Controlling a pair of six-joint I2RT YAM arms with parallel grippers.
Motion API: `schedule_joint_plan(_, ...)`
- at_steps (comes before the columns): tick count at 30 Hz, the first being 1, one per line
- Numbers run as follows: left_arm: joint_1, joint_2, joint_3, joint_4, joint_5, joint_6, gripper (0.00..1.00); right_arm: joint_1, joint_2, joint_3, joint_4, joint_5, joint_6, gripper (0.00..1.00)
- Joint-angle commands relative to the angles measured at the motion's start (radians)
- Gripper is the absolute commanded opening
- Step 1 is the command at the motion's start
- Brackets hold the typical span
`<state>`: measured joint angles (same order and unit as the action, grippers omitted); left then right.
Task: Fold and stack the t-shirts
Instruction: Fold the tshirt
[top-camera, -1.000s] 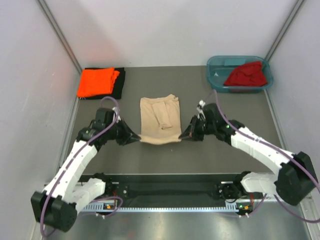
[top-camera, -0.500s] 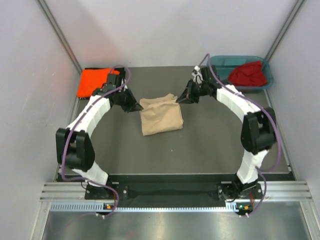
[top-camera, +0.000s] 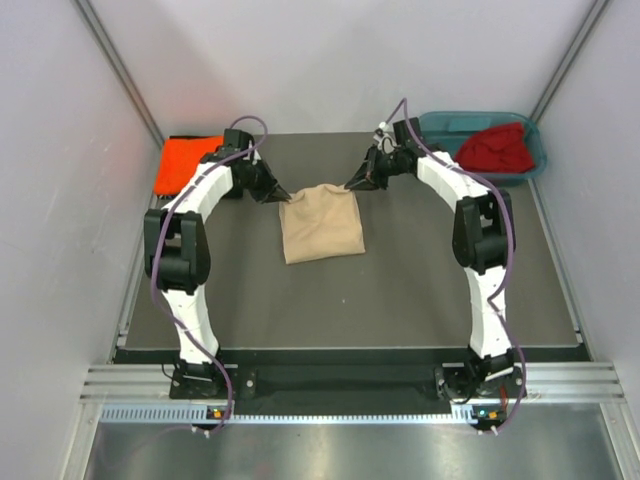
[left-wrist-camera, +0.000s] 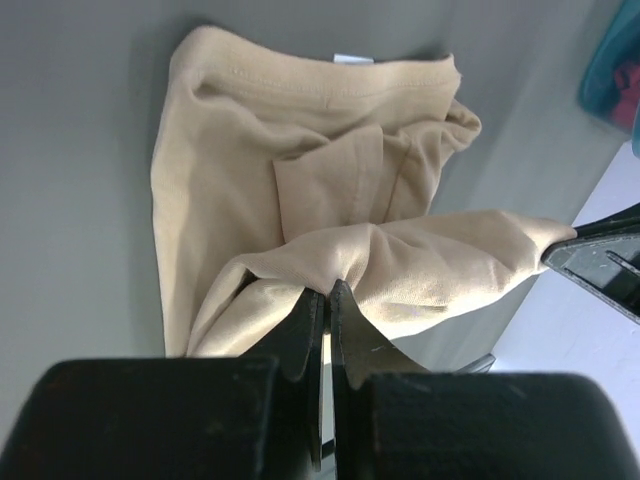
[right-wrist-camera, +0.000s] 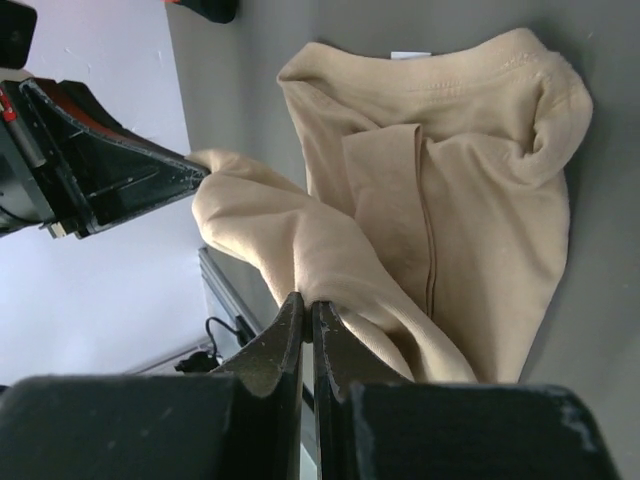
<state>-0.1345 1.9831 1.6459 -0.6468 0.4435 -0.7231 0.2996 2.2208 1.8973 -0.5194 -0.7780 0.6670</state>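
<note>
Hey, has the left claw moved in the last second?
Yes. The left claw, gripping the beige t-shirt, moved rearward, ending close to the orange t-shirt.

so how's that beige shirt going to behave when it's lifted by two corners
Probably floppy: the beige t-shirt sags and bunches between the left claw and right claw. Likely light, as two small pinches hold its edge up. Folds may shift if dragged.

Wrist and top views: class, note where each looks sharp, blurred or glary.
Left wrist: the beige-tan cloth t-shirt is sharp, seams legible; the left gripper up close is soft. Right wrist: likewise, the right gripper blurred. Top external: even light, no glare on the dark grey table.
</note>
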Motion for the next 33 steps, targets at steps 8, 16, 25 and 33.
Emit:
schedule_joint_plan(8,0.030,0.080,0.098,0.062,0.014,-0.024,0.00,-0.024,0.152,0.169,0.058,-0.096,0.060,0.03)
schedule_joint_plan(16,0.047,0.173,0.172,0.067,0.038,-0.038,0.06,-0.028,0.244,0.267,0.119,-0.118,0.144,0.09)
schedule_joint_plan(25,0.050,0.290,0.395,-0.029,0.015,0.051,0.27,-0.063,0.284,0.322,0.157,-0.092,0.210,0.28)
schedule_joint_plan(33,0.041,0.128,0.378,-0.096,-0.086,0.160,0.31,-0.062,0.183,0.386,-0.053,-0.024,0.049,0.39)
